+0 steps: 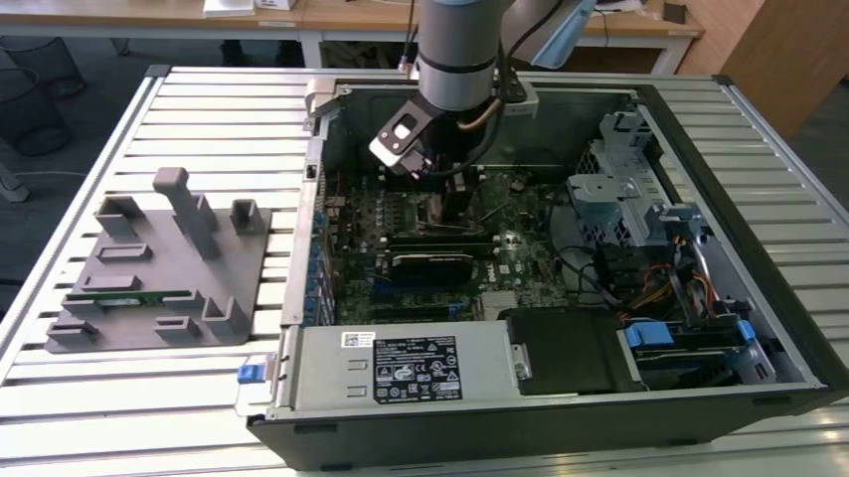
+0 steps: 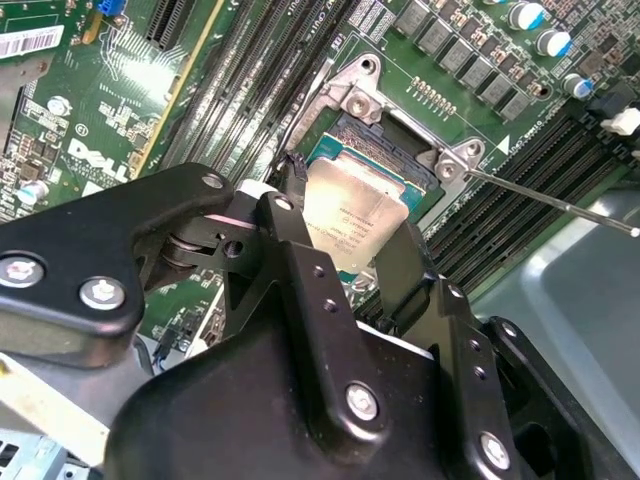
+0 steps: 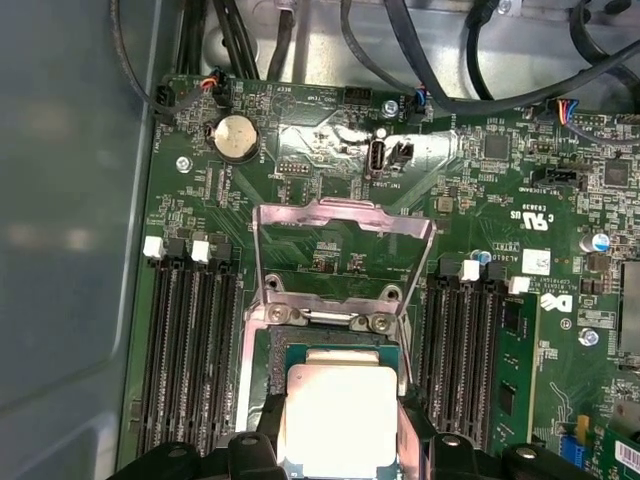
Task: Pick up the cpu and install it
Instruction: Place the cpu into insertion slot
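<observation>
Though I cannot tell whether it has seated, the small flat square cpu point(image 3: 340, 420) with its shiny silver-grey top lies directly over the open socket point(image 2: 375, 140), edges square with it. The black fingers point(image 2: 295, 240) are clamped on two opposite sides, the chip centred between them. Just beyond, the metal retention frame point(image 3: 340, 215) stands raised on the green motherboard point(image 3: 330, 170).

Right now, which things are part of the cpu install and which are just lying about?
In the job: cpu, gripped by the pincer; open socket frame; motherboard.
Lying about: grey tray beside the case; green memory stick on it; coin battery.
</observation>
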Robot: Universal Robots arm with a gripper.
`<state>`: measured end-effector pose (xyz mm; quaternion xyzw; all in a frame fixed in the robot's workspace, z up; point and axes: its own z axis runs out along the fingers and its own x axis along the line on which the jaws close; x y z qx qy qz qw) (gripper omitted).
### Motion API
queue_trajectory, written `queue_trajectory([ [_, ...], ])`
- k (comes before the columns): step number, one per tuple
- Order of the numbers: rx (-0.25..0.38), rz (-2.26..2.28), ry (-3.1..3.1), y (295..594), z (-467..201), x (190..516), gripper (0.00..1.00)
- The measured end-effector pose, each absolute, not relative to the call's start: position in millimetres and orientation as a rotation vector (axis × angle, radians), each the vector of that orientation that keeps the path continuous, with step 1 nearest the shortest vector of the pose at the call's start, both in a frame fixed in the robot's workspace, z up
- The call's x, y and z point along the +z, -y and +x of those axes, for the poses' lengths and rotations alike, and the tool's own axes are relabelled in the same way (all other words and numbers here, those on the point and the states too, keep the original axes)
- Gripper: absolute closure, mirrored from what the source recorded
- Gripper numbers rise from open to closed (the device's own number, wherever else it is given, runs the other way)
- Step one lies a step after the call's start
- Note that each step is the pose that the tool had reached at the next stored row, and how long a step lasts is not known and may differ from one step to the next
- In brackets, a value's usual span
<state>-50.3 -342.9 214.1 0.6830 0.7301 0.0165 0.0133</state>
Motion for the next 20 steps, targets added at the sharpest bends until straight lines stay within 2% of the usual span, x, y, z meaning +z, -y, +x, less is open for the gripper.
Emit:
queue_trajectory([
  [20,0.048,2.126,-2.273,335.0,-50.4,206.1,0.47],
])
